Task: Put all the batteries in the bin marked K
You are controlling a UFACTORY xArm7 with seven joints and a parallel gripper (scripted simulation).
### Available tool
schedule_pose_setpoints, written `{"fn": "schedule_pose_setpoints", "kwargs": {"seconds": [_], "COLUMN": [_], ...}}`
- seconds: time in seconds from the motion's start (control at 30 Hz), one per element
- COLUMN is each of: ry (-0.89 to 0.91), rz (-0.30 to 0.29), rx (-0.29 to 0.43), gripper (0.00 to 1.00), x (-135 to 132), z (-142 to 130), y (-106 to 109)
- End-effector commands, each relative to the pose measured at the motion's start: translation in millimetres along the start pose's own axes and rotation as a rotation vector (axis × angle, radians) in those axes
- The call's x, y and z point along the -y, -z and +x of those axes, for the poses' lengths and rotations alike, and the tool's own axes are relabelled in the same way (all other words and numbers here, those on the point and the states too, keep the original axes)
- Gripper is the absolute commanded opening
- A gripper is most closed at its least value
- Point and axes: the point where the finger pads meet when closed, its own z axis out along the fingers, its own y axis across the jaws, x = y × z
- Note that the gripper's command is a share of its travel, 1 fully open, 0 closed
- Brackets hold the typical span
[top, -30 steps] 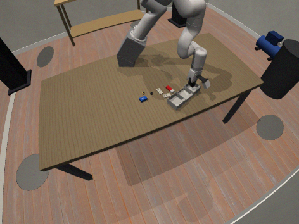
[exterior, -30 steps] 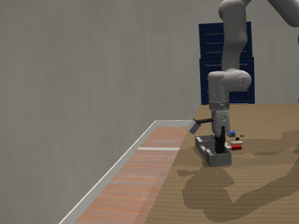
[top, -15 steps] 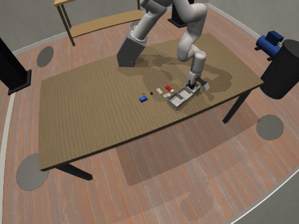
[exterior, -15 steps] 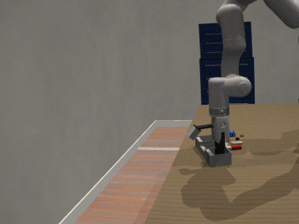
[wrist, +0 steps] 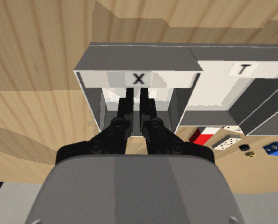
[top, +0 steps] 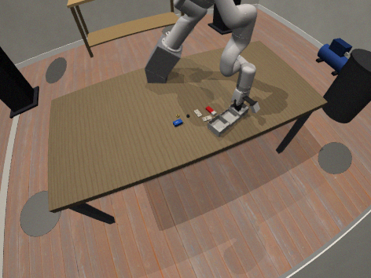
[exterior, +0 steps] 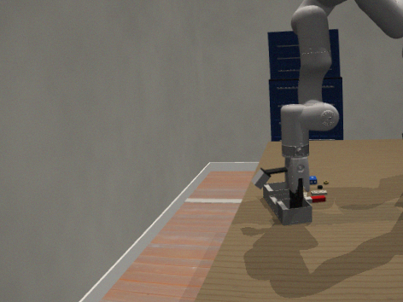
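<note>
The arm [top: 229, 32] arches from its base at the far edge of the table [top: 118, 138], folds at the elbow and drops its last link straight down, so the wrist stands vertical over one end of the grey bin row [top: 225, 121]. The gripper [wrist: 136, 100] points down into the end bin marked X [wrist: 138, 78], its two black fingers nearly together with only a thin slit between them; nothing shows between them and it holds nothing. In the exterior view the fingertips reach below the bin's rim, inside the compartment. The next bin carries a T [wrist: 243, 69]; the K label is out of the wrist view, and which end it stands at cannot be read from the other views. The loose things lie on the table just beside the bins: a red block [top: 211, 109], two white dotted tiles [top: 197, 111], a small black piece [top: 187, 115], a blue block and a yellowish ring [top: 178, 115] farthest from the bins. Which of them are batteries cannot be told at this size. The X bin's floor looks pale and bare around the fingers.
</note>
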Motion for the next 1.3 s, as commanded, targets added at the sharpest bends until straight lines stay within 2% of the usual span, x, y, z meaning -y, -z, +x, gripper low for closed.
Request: {"fn": "schedule_pose_setpoints", "kwargs": {"seconds": [0.0, 0.8, 1.27], "ry": [0.000, 0.000, 0.000], "rz": [-0.001, -0.001, -0.001], "rx": [-0.002, -0.002, -0.002], "gripper": [0.07, 0.07, 0.07], "x": [0, 0, 0], "z": [1, 1, 1], "y": [1, 1, 16]}}
